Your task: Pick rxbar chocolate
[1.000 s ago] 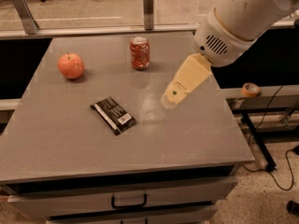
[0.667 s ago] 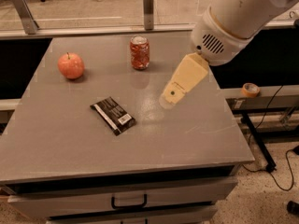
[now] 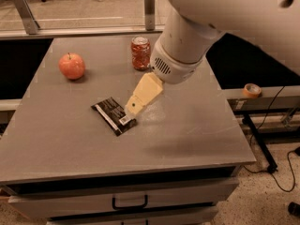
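Observation:
The rxbar chocolate (image 3: 113, 114) is a flat black wrapper with a white stripe and a white barcode patch. It lies diagonally on the grey table (image 3: 187, 125), left of centre. My gripper (image 3: 134, 106) is cream-coloured and hangs from the white arm, which comes in from the upper right. Its tip is just over the bar's right end, beside the barcode patch.
A red apple (image 3: 71, 65) sits at the table's back left. A red soda can (image 3: 140, 52) stands at the back centre, right behind the arm's wrist. A drawer with a black handle (image 3: 129, 202) is under the tabletop. A tape roll (image 3: 252, 89) sits on a ledge to the right.
The arm has swung left and lower, bringing my gripper from the table's right-centre to the bar's right end. The bar, can and apple have not moved on the table.

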